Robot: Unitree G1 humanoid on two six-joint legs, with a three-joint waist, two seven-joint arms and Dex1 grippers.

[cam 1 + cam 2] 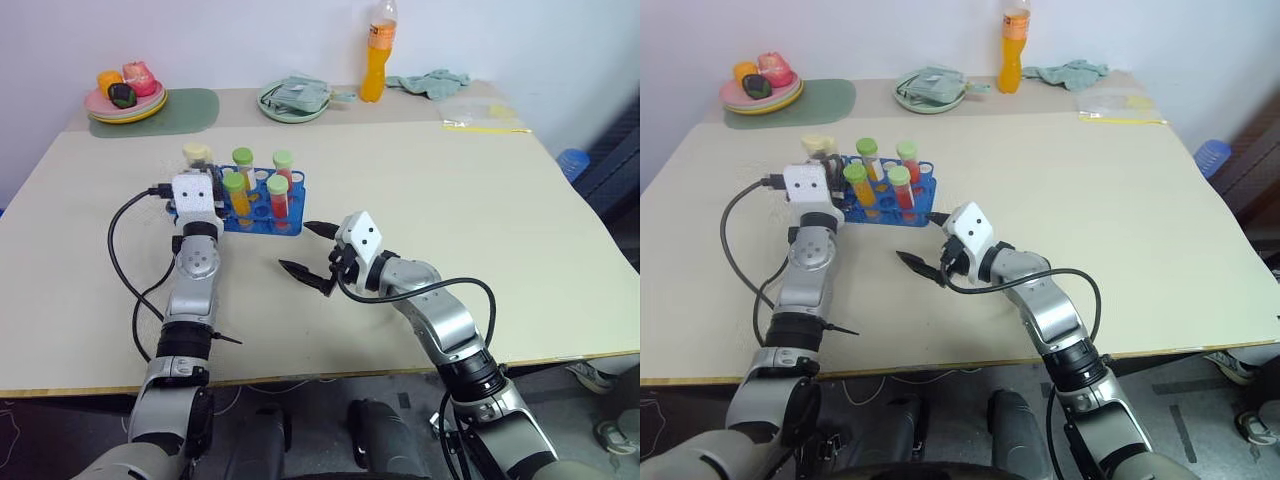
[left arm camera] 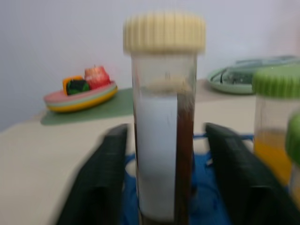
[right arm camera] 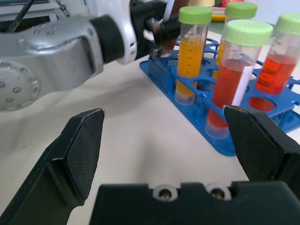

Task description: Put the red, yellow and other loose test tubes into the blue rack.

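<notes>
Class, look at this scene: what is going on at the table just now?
A two-armed robot is filling a blue rack with capped test tubes. Four green-capped tubes with orange, yellow or red liquid stand in it. The left gripper is at the rack's far left end, its fingers spread on either side of a cream-capped tube of dark liquid that stands upright there. The right gripper hovers open and empty over the table in front of the rack.

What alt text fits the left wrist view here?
A cream-capped test tube of dark brown liquid stands upright in the blue rack between the open left gripper. A green-capped yellow tube stands beside it.
</notes>
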